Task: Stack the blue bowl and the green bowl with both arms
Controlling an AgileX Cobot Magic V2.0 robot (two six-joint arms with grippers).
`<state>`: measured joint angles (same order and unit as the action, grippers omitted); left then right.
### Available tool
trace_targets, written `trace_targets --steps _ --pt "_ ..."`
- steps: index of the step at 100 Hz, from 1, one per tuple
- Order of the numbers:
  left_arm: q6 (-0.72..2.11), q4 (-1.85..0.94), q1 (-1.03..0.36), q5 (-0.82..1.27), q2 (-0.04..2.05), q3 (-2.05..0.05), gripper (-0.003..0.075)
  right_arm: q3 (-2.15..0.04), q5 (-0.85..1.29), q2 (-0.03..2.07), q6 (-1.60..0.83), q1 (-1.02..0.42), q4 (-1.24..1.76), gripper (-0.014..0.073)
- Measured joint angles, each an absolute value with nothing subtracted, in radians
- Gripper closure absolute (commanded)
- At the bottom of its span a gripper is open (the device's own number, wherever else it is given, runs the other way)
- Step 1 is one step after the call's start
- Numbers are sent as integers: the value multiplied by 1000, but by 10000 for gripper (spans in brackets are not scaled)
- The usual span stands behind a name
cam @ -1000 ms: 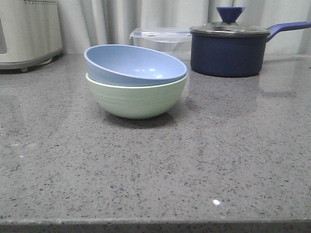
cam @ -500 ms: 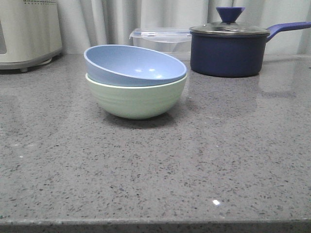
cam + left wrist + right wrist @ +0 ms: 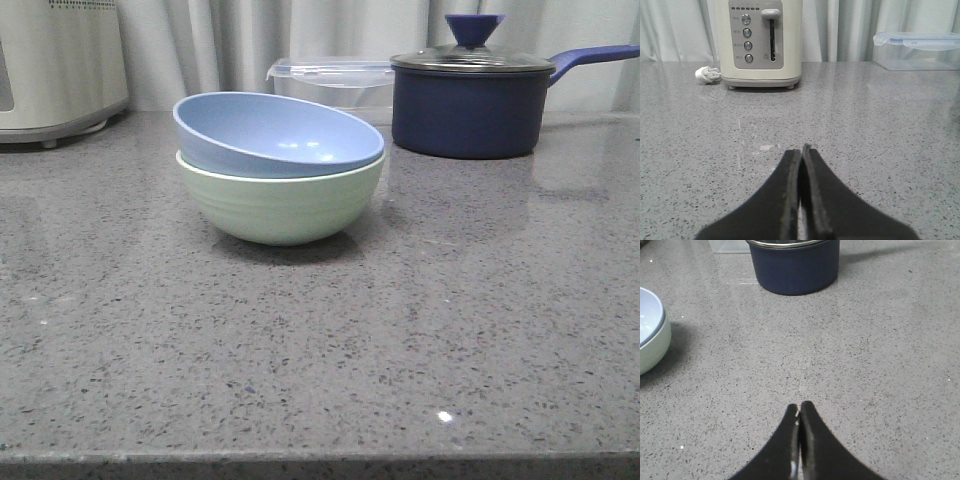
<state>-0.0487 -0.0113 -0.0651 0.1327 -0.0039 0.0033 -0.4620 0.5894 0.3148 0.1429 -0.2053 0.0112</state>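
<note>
Taking the green bowl (image 3: 281,205) as the landmark and working from its left: the cream toaster (image 3: 58,68) stands well behind it and to its left on the grey counter (image 3: 330,350). The left end effector (image 3: 801,156) is clenched on nothing, pulled back and low over bare counter facing that toaster. The blue bowl (image 3: 277,135) sits nested inside the green bowl, but tilted, its left rim riding higher than its right. Behind the green bowl is a clear lidded box (image 3: 330,78), and to its right and further back a navy saucepan (image 3: 470,100). The right end effector (image 3: 800,410), also clenched and empty, hangs to the right of the bowls and well apart from them.

The stack looks done and the step in hand appears to be retreat. To do it well, both arms should keep away from the bowls, since a nudge to the raised rim could tip the blue bowl out. If levelling were wanted, a light press on the high left edge would likely seat it.

Against the earlier front views, nothing differs: bowls, tilt and surroundings match.
</note>
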Motion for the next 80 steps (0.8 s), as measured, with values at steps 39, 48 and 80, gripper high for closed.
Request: trace_targets --steps 39,48,80 --pt "-49 -11 -65 133 -4 3 741 -462 589 315 143 -205 11 674" --pt "-49 -11 -65 132 -4 3 741 -462 589 315 143 -205 11 674" --pt "-49 -11 -65 131 -4 3 741 -411 572 284 143 -196 7 674"
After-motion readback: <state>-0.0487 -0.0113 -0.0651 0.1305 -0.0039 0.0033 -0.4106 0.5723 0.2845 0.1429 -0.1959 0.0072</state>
